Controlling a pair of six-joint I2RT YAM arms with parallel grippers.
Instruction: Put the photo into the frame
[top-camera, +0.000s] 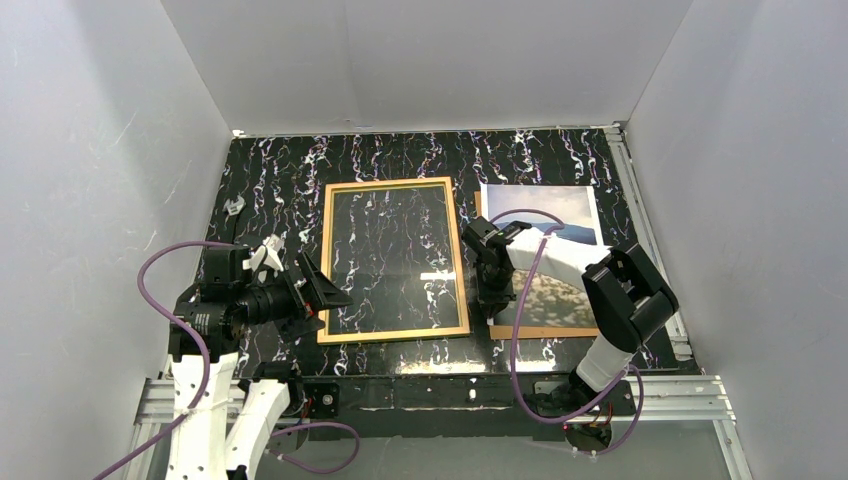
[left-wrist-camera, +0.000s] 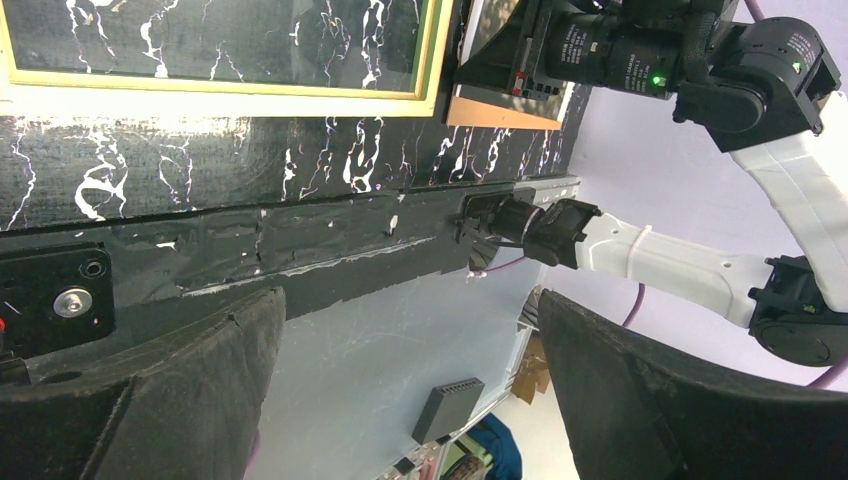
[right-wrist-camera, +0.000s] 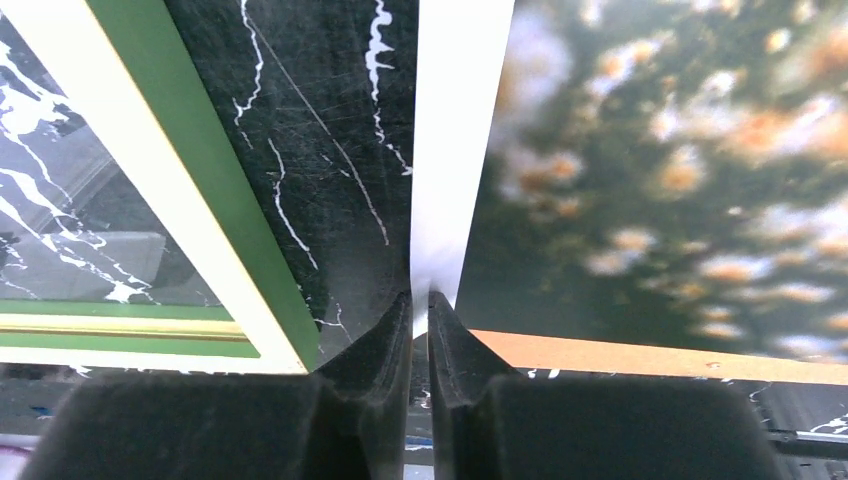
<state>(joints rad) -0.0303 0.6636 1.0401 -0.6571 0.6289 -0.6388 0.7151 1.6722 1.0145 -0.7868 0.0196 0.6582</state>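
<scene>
My right pincer (right-wrist-camera: 421, 305) is pressed nearly together on the photo (right-wrist-camera: 680, 180). Its two black, wedge-shaped fingers (right-wrist-camera: 375, 345) narrow to thin tips with a sliver of white paper between them. That sliver is the plain white strip along the photo's left side, close to its near corner. The near part of the print is a dark field speckled with soft pale and orange blotches.

From above, the photo (top-camera: 555, 295) lies at the right of the table (top-camera: 280, 170), flat on a brown board (top-camera: 545, 332). The board shows as a smooth, matte band (right-wrist-camera: 650, 355) past the print's near edge. The table is black with white marble-like veins and fine scratches.

The frame (top-camera: 462, 260) lies flat at the middle of the table, just left of the photo and apart from it, with a strip of table between them. It is a thin upright rectangle, tan from overhead. Close up, its near right corner (right-wrist-camera: 200, 170) has a bright green face and a cream edge.

My left pincer (left-wrist-camera: 410, 330) hangs at the near left, spread wide and holding nothing. Its fingers (left-wrist-camera: 200, 390) are broad, black and rough-textured.
</scene>
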